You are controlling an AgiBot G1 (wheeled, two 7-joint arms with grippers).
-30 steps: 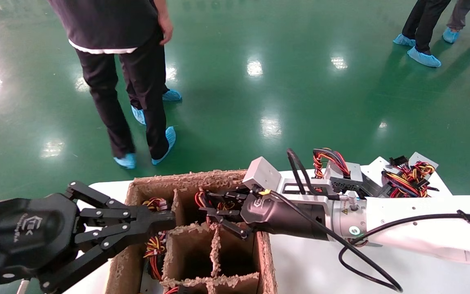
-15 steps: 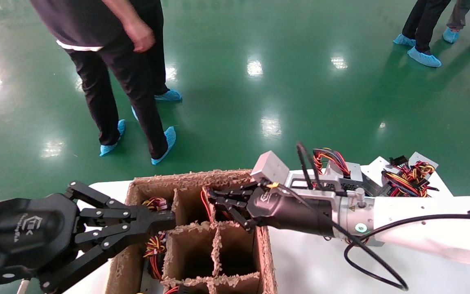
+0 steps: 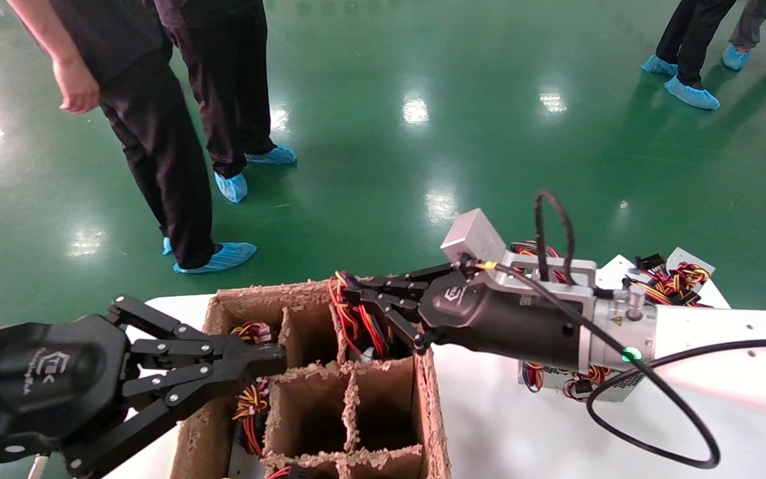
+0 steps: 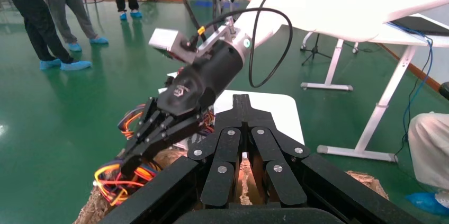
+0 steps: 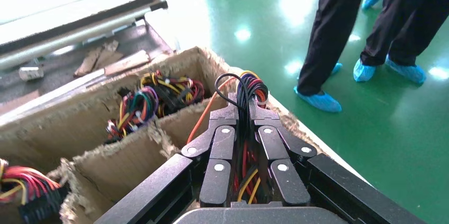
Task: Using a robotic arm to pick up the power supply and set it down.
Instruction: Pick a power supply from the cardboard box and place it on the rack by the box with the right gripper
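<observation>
The right gripper [image 5: 243,108] is closed on a bundle of wires [image 5: 248,89], black, orange, red and yellow, which runs up between its fingers [image 5: 226,128]. Below lies a cardboard box [image 5: 90,168] with dividers, more coloured wires [image 5: 153,99] in its compartments. Two people's legs [image 5: 339,28] stand on the green floor [image 5: 423,144] beyond.

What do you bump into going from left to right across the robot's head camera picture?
Left gripper → cardboard box → bunch of wires held by the right gripper → power supplies on the table's far right.
</observation>
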